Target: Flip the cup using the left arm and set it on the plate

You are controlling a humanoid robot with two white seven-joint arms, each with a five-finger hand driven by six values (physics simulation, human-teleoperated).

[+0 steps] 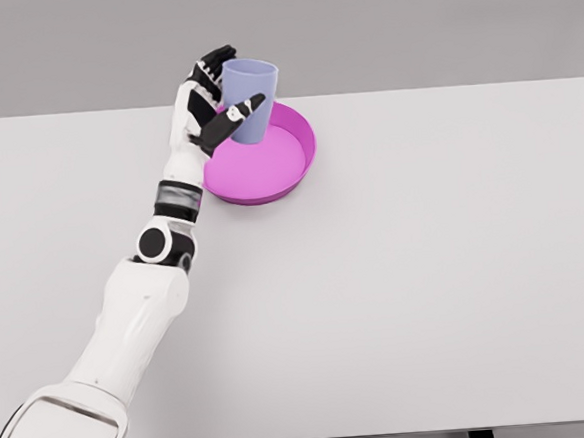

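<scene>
We see our left hand [211,102] wrapped around the cup [250,100], thumb crossing the near side of its wall and the other fingers [213,62] curled behind the left side, so the hand is clamped on the cup. The arm reaches in from the lower left corner and stretches diagonally up across the table [456,268] to the far side, its wrist just beside the left rim of the plate.

The cup is pale lavender and stands upright with its wider mouth on top and its narrower base down. It sits over the back part of the magenta plate [287,171]; we cannot tell whether its base touches the plate floor or hangs just above it. We see only a little of the cup's inside from this angle.

The plate is a shallow round dish with a raised rim, and apart from the cup nothing lies in it. It rests close to the table's far edge, left of the middle.

Outward from there, the white tabletop runs wide to the right and toward us, with the whole right half and the near strip free for moving. The far edge lies just behind the plate and the cup's top rises past it against the grey backdrop.
</scene>
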